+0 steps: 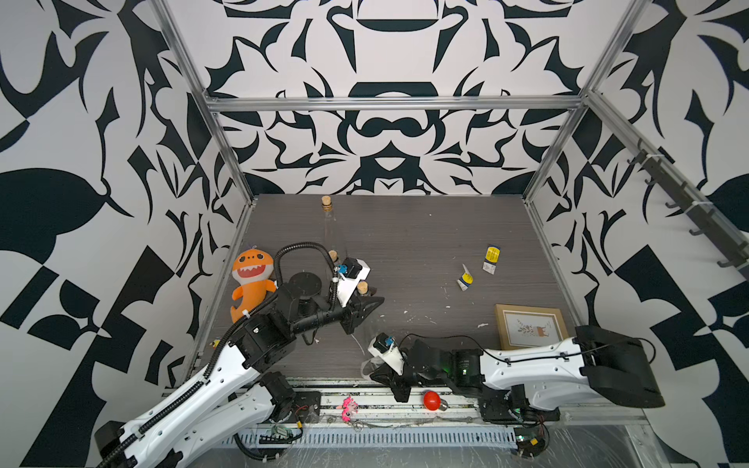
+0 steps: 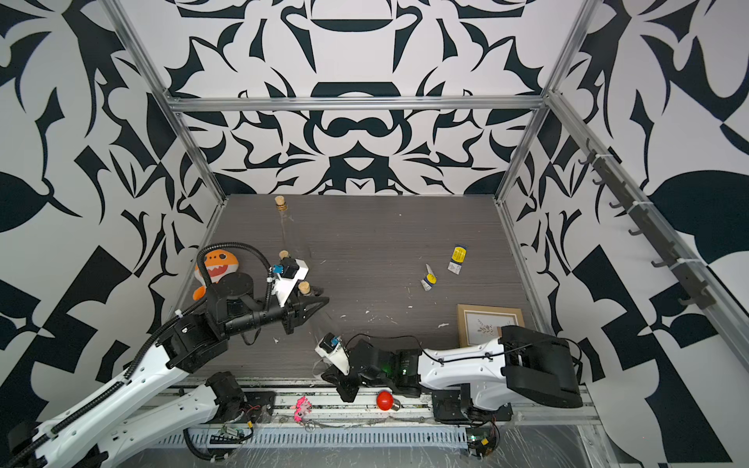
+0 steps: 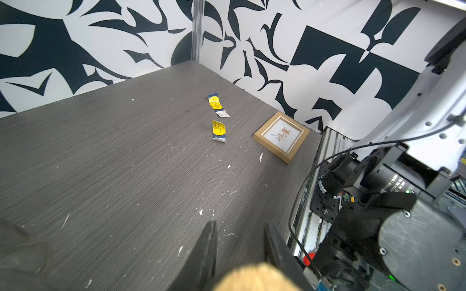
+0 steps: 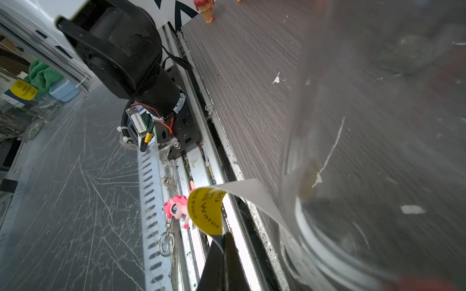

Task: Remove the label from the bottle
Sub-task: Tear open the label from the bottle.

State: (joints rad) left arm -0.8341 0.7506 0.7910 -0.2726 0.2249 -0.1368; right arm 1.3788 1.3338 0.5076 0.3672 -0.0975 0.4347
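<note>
You are holding the bottle (image 4: 365, 163) in the air between both arms, above the near edge of the table (image 1: 425, 227). In both top views its long axis is running front to back. The cork (image 1: 362, 287) is pointing toward the back wall and the round base is facing the front rail (image 1: 377, 409). How steeply it is tilting I cannot tell.

Your left gripper (image 3: 239, 226) is working the cork end. Its two black fingers are closed on the neck, and the cork is poking up between them toward the wrist camera. Your right gripper (image 4: 225, 236) is working the base end, with its jaws pressed together and pinching the free edge of the label (image 4: 206, 209).

The bottle is showing as clear, smooth glass, cylindrical, with a thick rounded rim at the base catching the light. The table's grain is reading straight through it. The cork is looking pale tan, stubby and slightly rough.

The label is thin paper, curling away from the glass in an arc. Its back is showing plain white, and its face is carrying a yellow oval with black print. Its far end is still clinging to the bottle wall near the base.

The table is showing dark grey with a fine, straight grain, and white paper flecks (image 3: 261, 157) are lying scattered over it.
</note>
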